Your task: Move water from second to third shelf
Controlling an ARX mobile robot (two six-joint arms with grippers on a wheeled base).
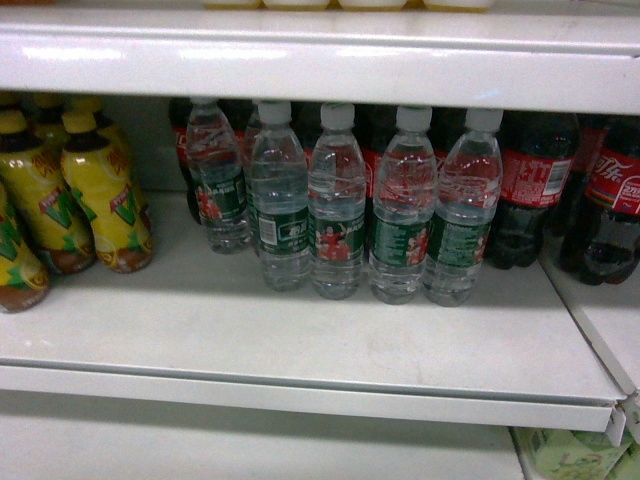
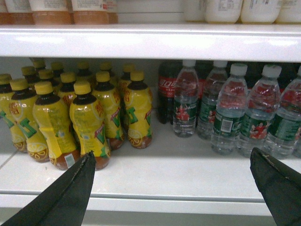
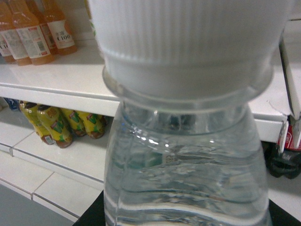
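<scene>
Right gripper: fingers not visible; its wrist view is filled by a clear ribbed water bottle (image 3: pixel 188 160) with a white fluted cap (image 3: pixel 188 33), seen at very close range before the shelving, dark gripper material showing at the bottle's base; whether the jaws are clamped on it cannot be told. Left gripper (image 2: pixel 174 188): 2 dark, matte, wedge-shaped fingers (image 2: pixel 70 193) spread wide apart, holding nothing, low before the shelf edge. Shelf (image 1: pixel 300 350): flat white painted board with a rounded front lip. Water bottles (image 1: pixel 340 200): 5 visible in head view, clear ribbed plastic, white caps, dark green wrap labels with red figures, upright in a close row at mid-shelf. Cola bottles (image 1: pixel 535 190): dark, red labels, behind and to the right of the water. Tea bottles (image 2: pixel 89 122): yellow-wrapped, yellow caps, dark contents, clustered at left. Upper shelf: orange drink bottles (image 3: pixel 28 33) and pale containers (image 2: pixel 225 10).
</scene>
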